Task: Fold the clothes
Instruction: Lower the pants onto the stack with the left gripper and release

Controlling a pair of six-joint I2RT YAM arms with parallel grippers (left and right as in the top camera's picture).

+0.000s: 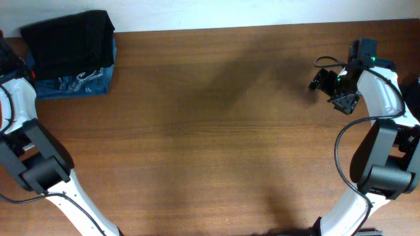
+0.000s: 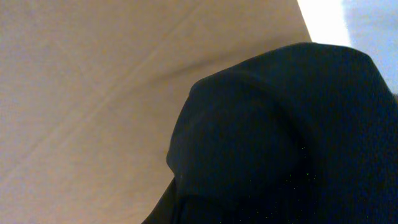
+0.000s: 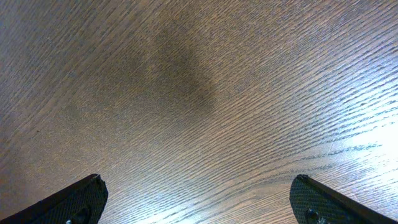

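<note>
A folded black garment (image 1: 69, 42) lies on a folded blue garment with a pale pattern (image 1: 75, 84) at the table's far left corner. My left arm (image 1: 16, 98) reaches off the left edge next to this stack. Its fingers do not show. The left wrist view is filled at the lower right by black cloth (image 2: 280, 143) against a pale beige surface. My right gripper (image 1: 331, 92) is open and empty at the far right, just above bare wood. Its two fingers are spread wide in the right wrist view (image 3: 196, 199).
The brown wooden table (image 1: 210, 131) runs across the whole overhead view, with a white wall along its far edge. A dark shape (image 1: 413, 95) sits at the right edge behind my right arm. Cables loop beside both arms.
</note>
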